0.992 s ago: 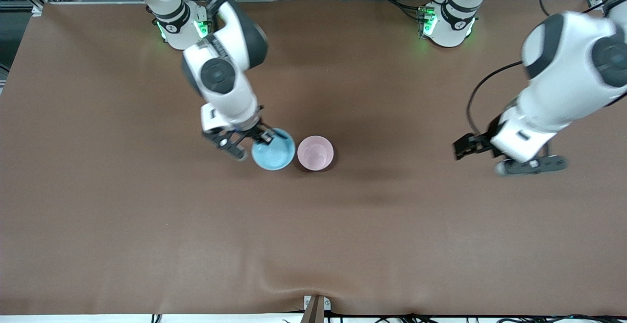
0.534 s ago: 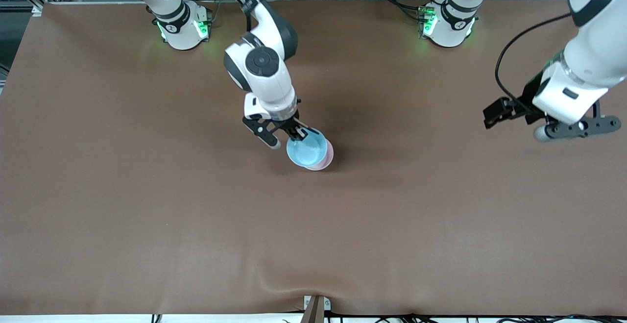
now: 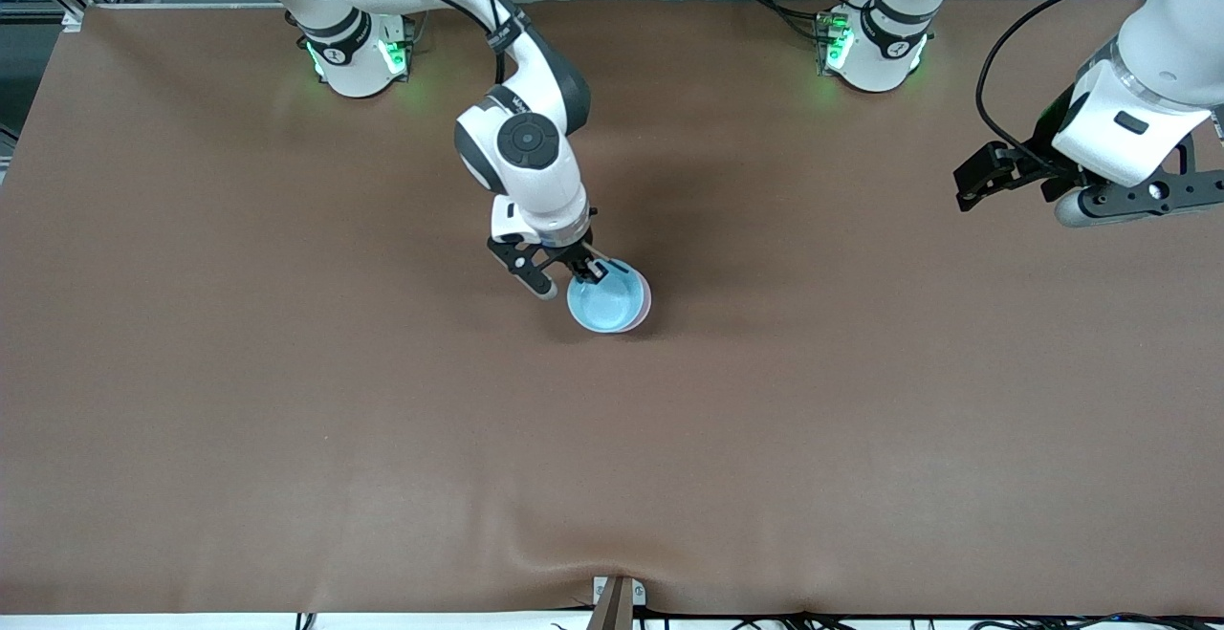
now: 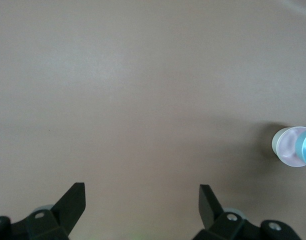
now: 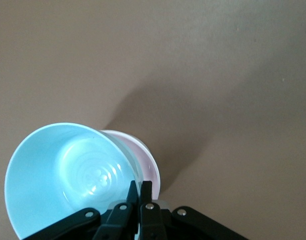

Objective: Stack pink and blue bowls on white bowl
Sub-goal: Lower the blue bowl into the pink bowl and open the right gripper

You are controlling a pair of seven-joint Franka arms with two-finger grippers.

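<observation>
My right gripper (image 3: pixel 587 272) is shut on the rim of the light blue bowl (image 3: pixel 604 303), one finger inside (image 5: pixel 133 189) and one outside. The blue bowl (image 5: pixel 68 175) hangs tilted over the pink bowl (image 3: pixel 647 301) and covers nearly all of it; only a pink crescent (image 5: pixel 152 170) shows. I cannot tell whether the two touch. In the left wrist view a whitish rim of the white bowl (image 4: pixel 276 142) shows under the pink bowl (image 4: pixel 291 147). My left gripper (image 3: pixel 1138 200) waits open and empty (image 4: pixel 142 194) above bare table at the left arm's end.
The brown table mat (image 3: pixel 382 439) spreads out all round the bowls. A small metal bracket (image 3: pixel 617 597) sits at the table edge nearest the front camera.
My right gripper carried the blue bowl from beside the pink bowl to over it. The left arm drew back toward its own end of the table.
</observation>
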